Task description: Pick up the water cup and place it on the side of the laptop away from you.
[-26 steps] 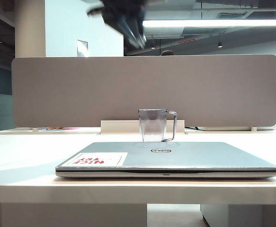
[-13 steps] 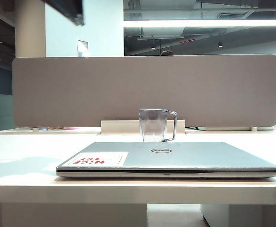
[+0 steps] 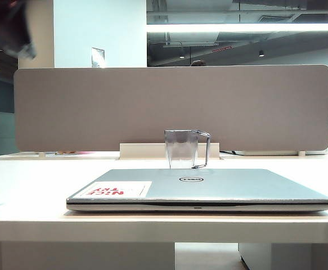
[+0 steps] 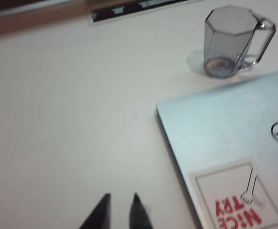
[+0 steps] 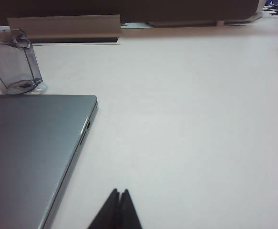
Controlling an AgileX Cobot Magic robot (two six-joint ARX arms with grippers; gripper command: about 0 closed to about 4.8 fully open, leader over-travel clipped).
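We see the water cup (image 3: pixel 181 148) upright behind the laptop (image 3: pixel 209 188); left claw (image 4: pixel 121 206) slightly parted (empty), right claw (image 5: pixel 119 198) closed over the tabletop (image 5: pixel 200 105).

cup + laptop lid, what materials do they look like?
Water cup: clear grey-blue tinted plastic, probably; the table shows through its faceted walls, and its loop handle is thin. Glass can't be ruled out.
Laptop: matte silver-grey lid with a soft sheen, either painted plastic or brushed metal; the finish alone doesn't settle it. Its white sticker looks like printed paper or vinyl.
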